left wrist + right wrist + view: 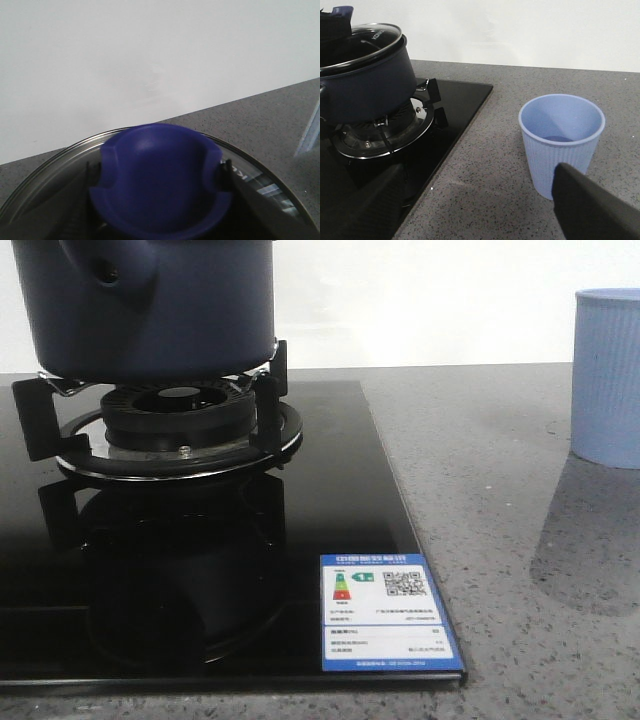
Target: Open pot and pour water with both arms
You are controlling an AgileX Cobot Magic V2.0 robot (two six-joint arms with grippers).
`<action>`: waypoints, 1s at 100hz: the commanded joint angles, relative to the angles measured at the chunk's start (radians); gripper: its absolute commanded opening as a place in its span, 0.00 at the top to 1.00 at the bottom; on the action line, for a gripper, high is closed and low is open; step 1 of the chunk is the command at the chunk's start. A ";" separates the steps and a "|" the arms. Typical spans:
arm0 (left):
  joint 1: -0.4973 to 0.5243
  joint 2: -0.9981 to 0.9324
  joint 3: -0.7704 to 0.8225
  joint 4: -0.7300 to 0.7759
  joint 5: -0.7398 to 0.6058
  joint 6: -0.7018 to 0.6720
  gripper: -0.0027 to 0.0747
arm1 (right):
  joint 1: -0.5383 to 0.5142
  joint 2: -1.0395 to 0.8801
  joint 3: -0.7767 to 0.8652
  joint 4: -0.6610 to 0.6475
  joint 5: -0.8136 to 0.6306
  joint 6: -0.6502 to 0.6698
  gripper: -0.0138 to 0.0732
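Front view shows the large dark navy-blue round pot sitting on the black burner grate of the glossy black glass cooktop, toward ten o'clock in the frame, its stubby side socket with a hole facing the camera. The light blue ribbed cup stands well apart on the speckled grey counter, at about three o'clock. In the left wrist view the left gripper has its dark fingers on either side of the blue domed knob of the glass lid with its metal rim, apparently clamped on it; the lid looks seated on the pot. The right gripper hangs spread apart with nothing between its fingers, near the cup. To open well, I judge the lid should rise straight and level until its rim clears the pot, then swing clear, keeping the grip firm on the rounded knob so it cannot slip.
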 commanded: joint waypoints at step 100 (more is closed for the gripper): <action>0.133 -0.321 -0.040 0.005 -0.134 0.004 0.49 | 0.002 0.071 0.266 -0.109 -0.486 -0.011 0.21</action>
